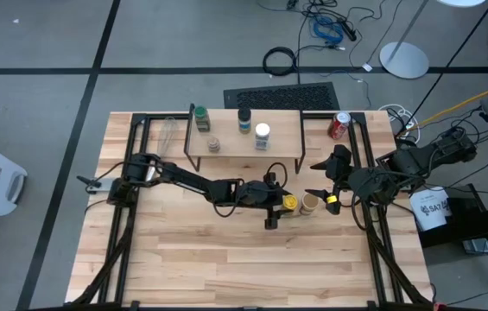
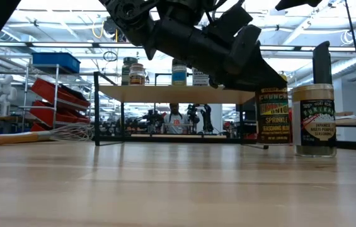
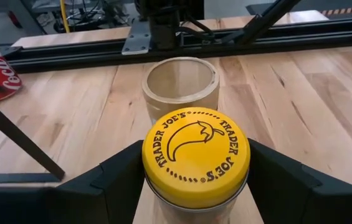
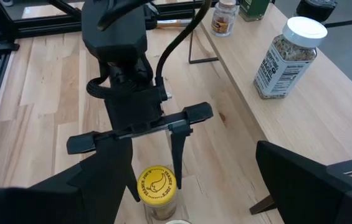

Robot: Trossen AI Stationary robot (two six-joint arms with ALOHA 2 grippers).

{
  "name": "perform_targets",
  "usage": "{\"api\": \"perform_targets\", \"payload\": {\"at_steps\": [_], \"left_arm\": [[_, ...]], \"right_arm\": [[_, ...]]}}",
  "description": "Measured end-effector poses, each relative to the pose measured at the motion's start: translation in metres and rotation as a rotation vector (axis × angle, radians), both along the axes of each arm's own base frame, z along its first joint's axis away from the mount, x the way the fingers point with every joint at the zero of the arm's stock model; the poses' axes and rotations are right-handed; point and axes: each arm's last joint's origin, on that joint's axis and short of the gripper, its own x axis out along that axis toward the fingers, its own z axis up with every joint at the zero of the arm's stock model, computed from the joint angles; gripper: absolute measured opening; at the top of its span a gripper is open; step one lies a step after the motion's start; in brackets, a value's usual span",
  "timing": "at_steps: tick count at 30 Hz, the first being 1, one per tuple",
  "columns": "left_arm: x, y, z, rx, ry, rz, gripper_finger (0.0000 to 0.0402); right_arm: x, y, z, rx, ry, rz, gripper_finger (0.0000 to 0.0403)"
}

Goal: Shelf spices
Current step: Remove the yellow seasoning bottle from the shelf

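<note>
A jar with a yellow lid [image 3: 195, 155] is just above the table in front of the shelf [image 1: 235, 149], and my left gripper [image 1: 280, 204] is shut on it. A tan-lidded jar [image 1: 310, 204] stands just to its right. My right gripper [image 1: 317, 180] hangs open above the table right of both jars, facing left, touching nothing. On the light-wood shelf board stand a green-lidded jar [image 1: 200, 117], a dark-lidded jar [image 1: 244, 119], a white-lidded jar [image 1: 263, 134] and a small brown jar [image 1: 214, 143]. My left gripper pinches the yellow-lidded jar between its two fingers [image 3: 123, 177], one on each side just under the lid's rim [image 3: 152, 186]. The fingers come from the table's left, slanting slightly down. The jar is upright, and its base [image 2: 273, 142] is just above the table.
A red soda can [image 1: 339, 126] stands at the shelf's right end and a wire whisk [image 1: 170, 130] lies at its left end. The shelf's thin black legs [image 1: 299, 160] stand close behind the jars. Bare wood stretches toward the table's near edge [image 1: 244, 276].
</note>
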Motion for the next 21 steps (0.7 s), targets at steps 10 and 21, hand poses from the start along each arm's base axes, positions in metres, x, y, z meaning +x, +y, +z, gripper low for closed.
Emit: {"api": "perform_targets", "payload": {"at_steps": [10, 21], "left_arm": [[0.003, 0.000, -0.012, 0.003, 0.002, 0.001, 0.0260], [0.004, 0.000, -0.012, 0.050, -0.009, -0.008, 0.0260]], "right_arm": [[0.000, 0.000, 0.000, 0.000, -0.001, 0.000, 0.0329], [0.000, 0.000, 0.000, 0.000, -0.001, 0.000, 0.0329]]}}
